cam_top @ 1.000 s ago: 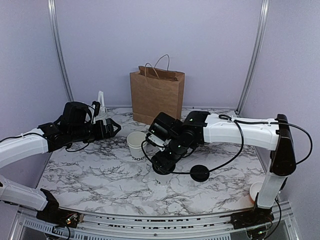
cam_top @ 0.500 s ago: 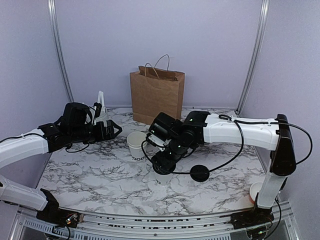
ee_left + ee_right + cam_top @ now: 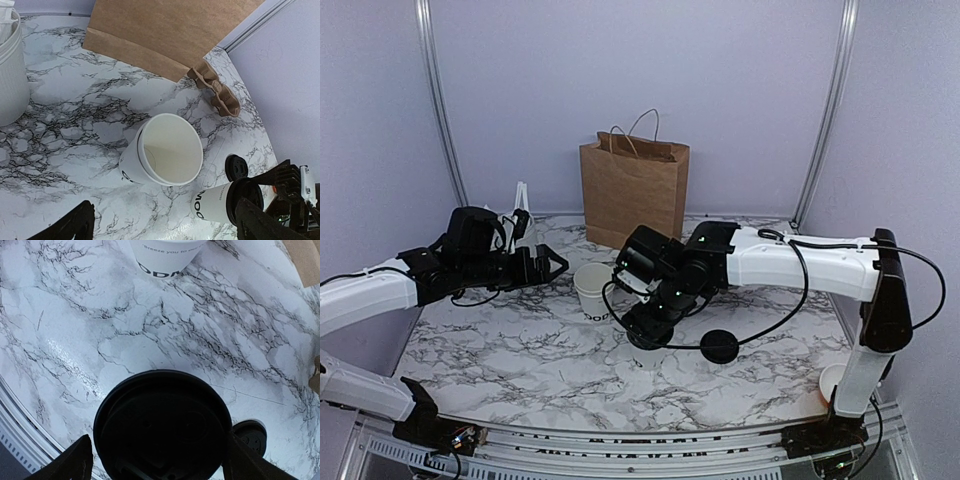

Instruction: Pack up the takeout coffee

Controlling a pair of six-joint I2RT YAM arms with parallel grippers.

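The step in hand looks like work at the cup itself, before any carrying. The takeout coffee (image 3: 646, 356) stands upright on the marble bench (image 3: 500, 350), near its middle and in front of the brown paper bag (image 3: 634, 190), well short of it. The right gripper (image 3: 643, 329) hangs directly over the cup. In the right wrist view its jaws are spread wide on either side of the black lid, with a sliver of bench showing between one finger and the rim, so no grip is evident. The left gripper (image 3: 556, 265) hovers apart to the left, jaws wide and empty, pointing toward the lidless white cups (image 3: 165, 150). The next move probably calls for the right jaws to drop to the cup wall and close gently enough not to crush the paper. Then comes a level lift over the bag's open mouth, which may need the left arm to steady it. By count there is one lidded coffee, two nested lidless cups, one loose black lid (image 3: 719, 345) and one bag.
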